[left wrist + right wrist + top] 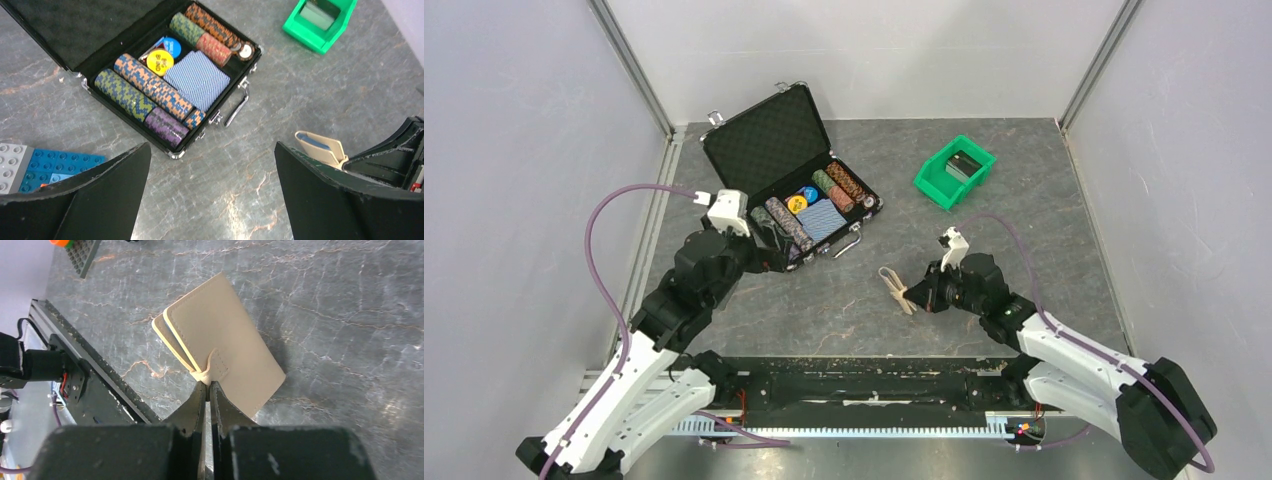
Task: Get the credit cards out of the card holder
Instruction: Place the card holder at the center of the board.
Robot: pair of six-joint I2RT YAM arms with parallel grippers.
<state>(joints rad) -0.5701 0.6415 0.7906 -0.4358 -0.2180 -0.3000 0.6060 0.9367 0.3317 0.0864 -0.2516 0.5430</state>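
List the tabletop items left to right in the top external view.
Open black foam-lined poker chip case → flat tan folding card holder → green plastic bin.

We count one flat tan folding wallet (225, 340), one open black foam-lined chip case (764, 140) — and one small green plastic bin (936, 188).
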